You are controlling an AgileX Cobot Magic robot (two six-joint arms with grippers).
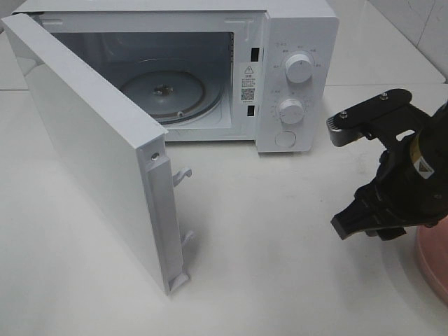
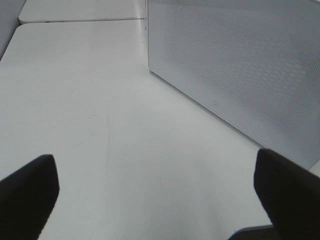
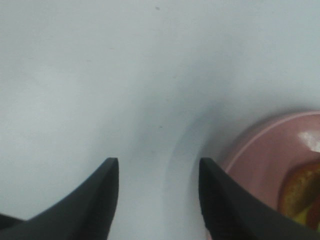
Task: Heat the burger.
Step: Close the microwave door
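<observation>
two black grippers here. nearest, the right gripper (image 1: 350,175) hangs over the matte white table (image 1: 280,280), its wedge-shaped fingers (image 3: 97,200) apart with only bare table between them. just beside it sits the glossy round pink plate (image 3: 260,160), and a sliver of the burger (image 3: 302,195) shows on it, golden brown with yellow, mostly cut off. left gripper (image 2: 155,200) is spread wide, nothing in it, low over the table near the perforated door (image 1: 91,147). farther back, the boxy white microwave (image 1: 301,42) stands open, round glass turntable (image 1: 164,91) inside, two round knobs (image 1: 299,68).
</observation>
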